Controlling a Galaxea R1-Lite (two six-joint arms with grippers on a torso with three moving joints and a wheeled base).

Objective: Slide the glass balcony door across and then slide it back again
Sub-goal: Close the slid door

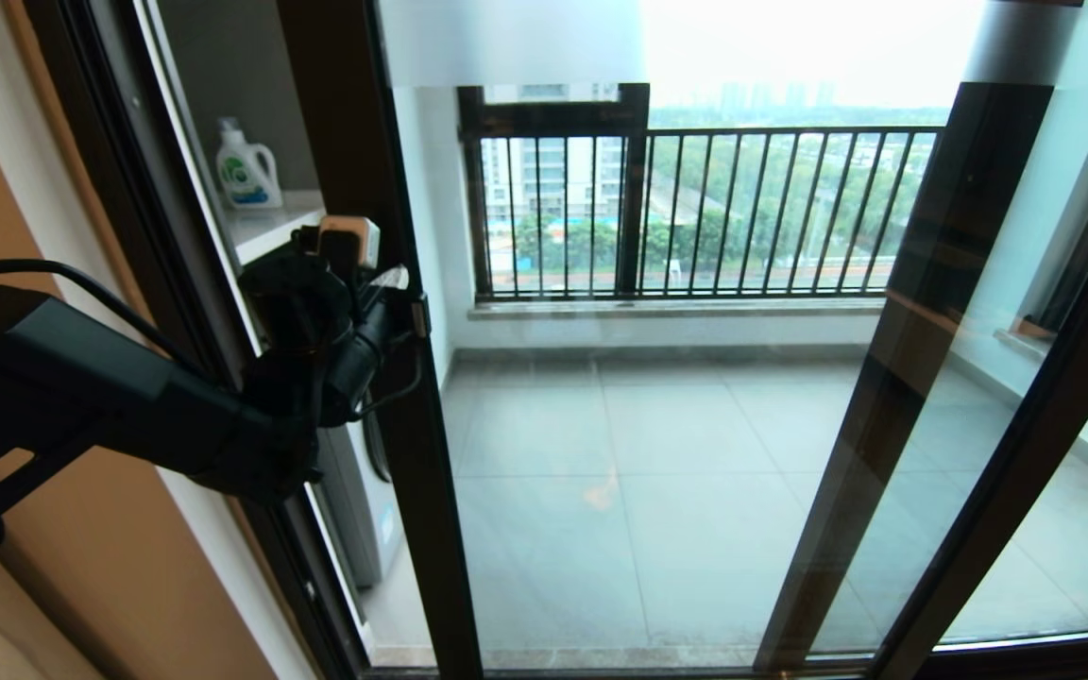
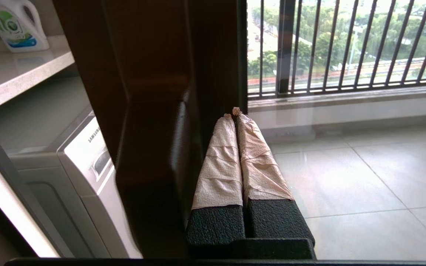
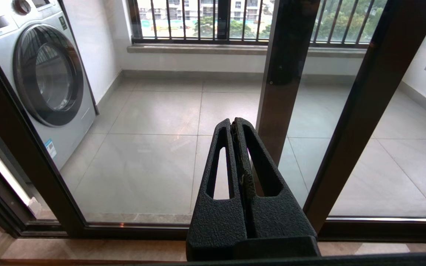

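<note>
The glass balcony door (image 1: 657, 453) is a tall clear panel in a dark frame, and its left upright (image 1: 412, 491) stands a little away from the wall frame. My left gripper (image 1: 400, 304) is at that upright at handle height. In the left wrist view the gripper (image 2: 234, 112) is shut and holds nothing. Its tape-wrapped fingers (image 2: 220, 159) lie alongside the black bar handle (image 2: 154, 166), on the glass side, with the tips against the door's frame. My right gripper (image 3: 234, 120), out of the head view, hangs shut and empty low before the glass.
A washing machine (image 3: 46, 77) and a shelf with a detergent bottle (image 1: 247, 168) stand on the balcony's left side. A second dark-framed glass panel (image 1: 1054, 425) overlaps on the right. A barred railing (image 1: 695, 212) closes the balcony's far side. The beige wall (image 1: 81, 567) is at my left.
</note>
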